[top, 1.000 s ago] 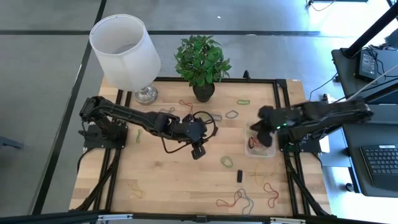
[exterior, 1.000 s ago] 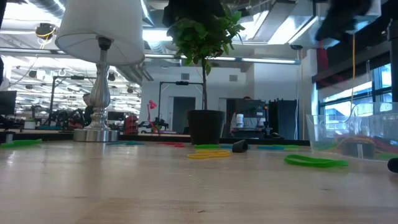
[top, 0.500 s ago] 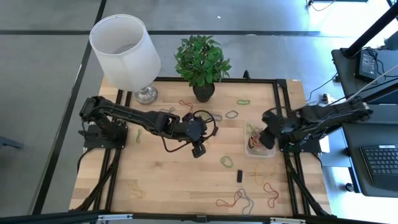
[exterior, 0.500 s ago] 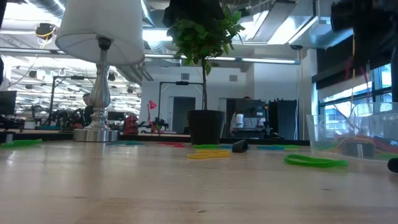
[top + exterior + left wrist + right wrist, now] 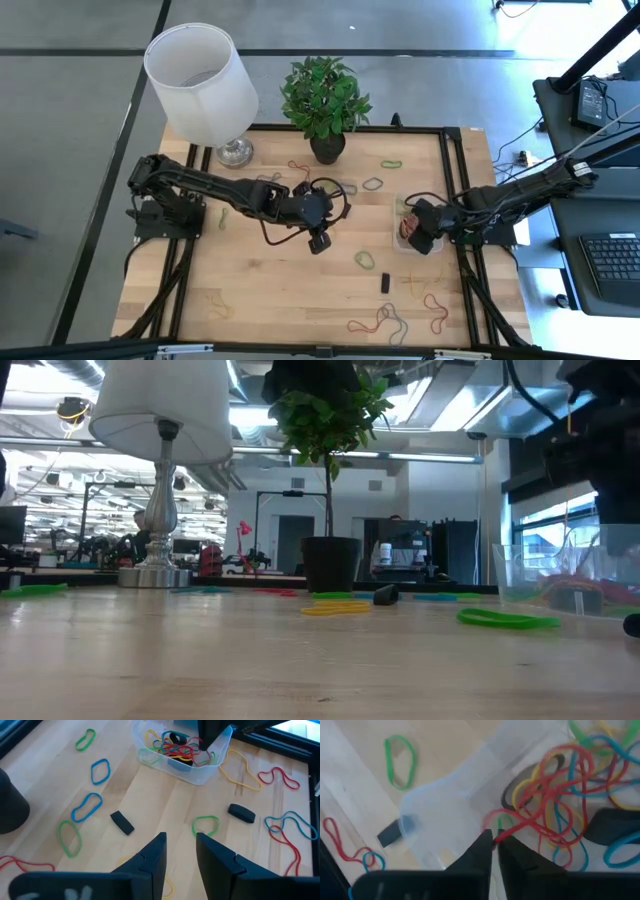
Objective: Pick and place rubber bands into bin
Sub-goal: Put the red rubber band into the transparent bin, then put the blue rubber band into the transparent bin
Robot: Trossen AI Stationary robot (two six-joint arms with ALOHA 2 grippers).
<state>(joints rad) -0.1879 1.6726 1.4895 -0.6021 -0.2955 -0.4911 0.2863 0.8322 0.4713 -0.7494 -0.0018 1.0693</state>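
Two tools: the right tool (image 5: 419, 236), fingers barely parted around a red band (image 5: 540, 810), sits over the bin (image 5: 404, 243) at the surface's 3 o'clock; widen fully, then lift. Left tool (image 5: 318, 243) waits centrally, narrowly open, empty.

A robotics lab in an open-plan office: a pale wooden bench (image 5: 280, 270) framed in black metal (image 5: 455, 150); a grey computer keyboard (image 5: 612, 265) on a side desk; metal stands (image 5: 268, 530) and ceiling strip lights (image 5: 420, 457) beyond
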